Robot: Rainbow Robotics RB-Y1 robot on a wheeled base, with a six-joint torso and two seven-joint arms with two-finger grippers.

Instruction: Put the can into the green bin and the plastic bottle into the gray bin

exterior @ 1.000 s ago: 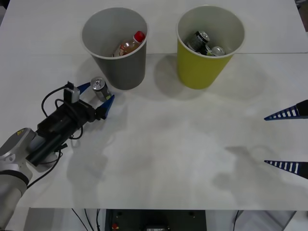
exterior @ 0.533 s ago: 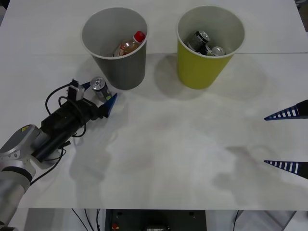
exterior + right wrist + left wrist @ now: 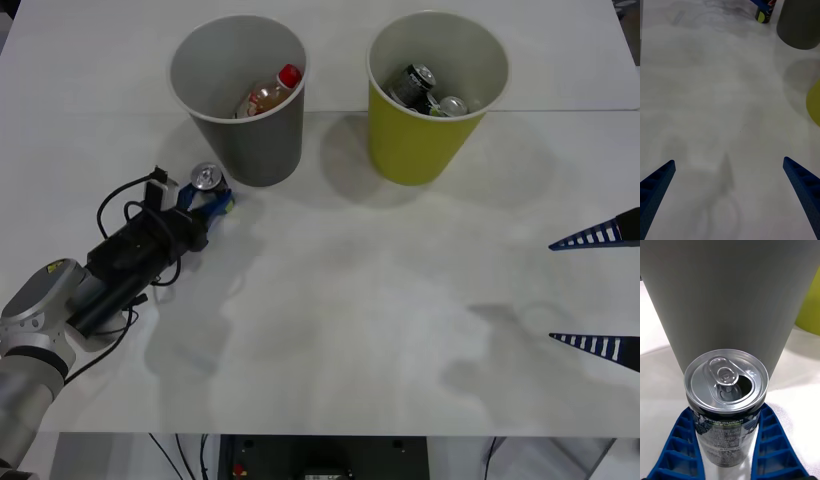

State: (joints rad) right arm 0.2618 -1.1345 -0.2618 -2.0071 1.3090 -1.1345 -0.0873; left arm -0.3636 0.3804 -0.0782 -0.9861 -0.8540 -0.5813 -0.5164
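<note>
- Left claw (image 3: 204,203): closed around the can (image 3: 207,181), blue fingers (image 3: 682,444) pressing both sides of the lower body. Can stands upright on the white surface (image 3: 350,300), just beside the gray bin (image 3: 238,95), at its near-left foot.
- Can handling, judged: tab is open, so probably empty and light; thin wall is stiff but dents under hard squeeze; smooth metal may slip. A hold on the mid-body is best, kept upright.
- Gray bin: holds the plastic bottle (image 3: 268,95), red cap up, leaning against the inner wall. That half looks done.
- Obstruction: the gray bin's wall rises right behind the can, much taller than it. The lift must clear this rim before travelling onward.
- Green bin (image 3: 436,90): to the right of the gray bin, well apart from the can, already holding two cans. Its rim is equally tall.
- Right claw (image 3: 595,290): fingers spread wide, empty, far right of the gray bin, idle.
</note>
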